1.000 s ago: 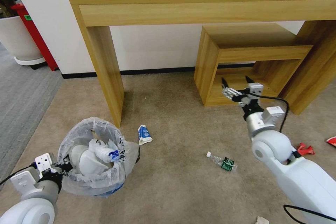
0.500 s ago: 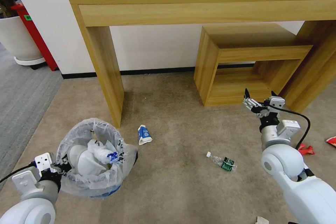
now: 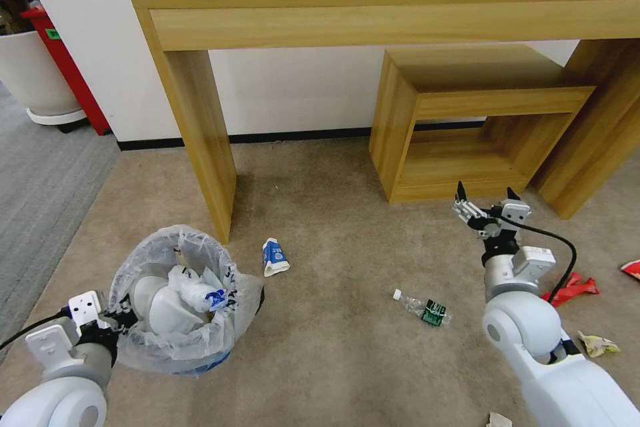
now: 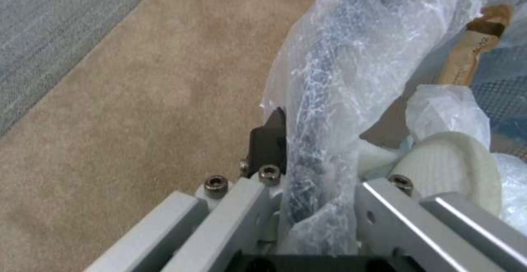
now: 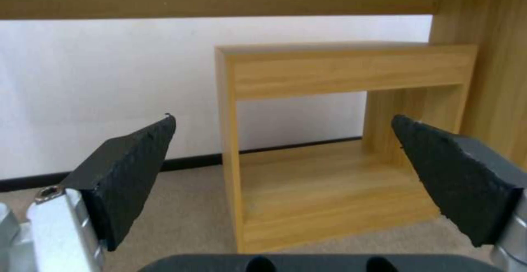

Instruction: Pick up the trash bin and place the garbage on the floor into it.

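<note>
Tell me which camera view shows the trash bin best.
The head view: the whole trash bin shows, its rim clamped by the left gripper. The left wrist view gives just its crinkled liner up close; the right wrist view faces the wooden stool.

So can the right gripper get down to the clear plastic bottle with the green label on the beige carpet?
Probably yes: the right gripper is open and empty, and the clear green-label bottle lies alone on bare beige carpet beside that arm.

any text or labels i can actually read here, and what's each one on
None can be read.
Blue-white wrapper on the floor: blue print, too blurred.
Plastic bottle: green label, too small.
Brown strip inside the trash bin: dark printing, blurred.
Green sticker on the red object by the wall: illegible.
</note>
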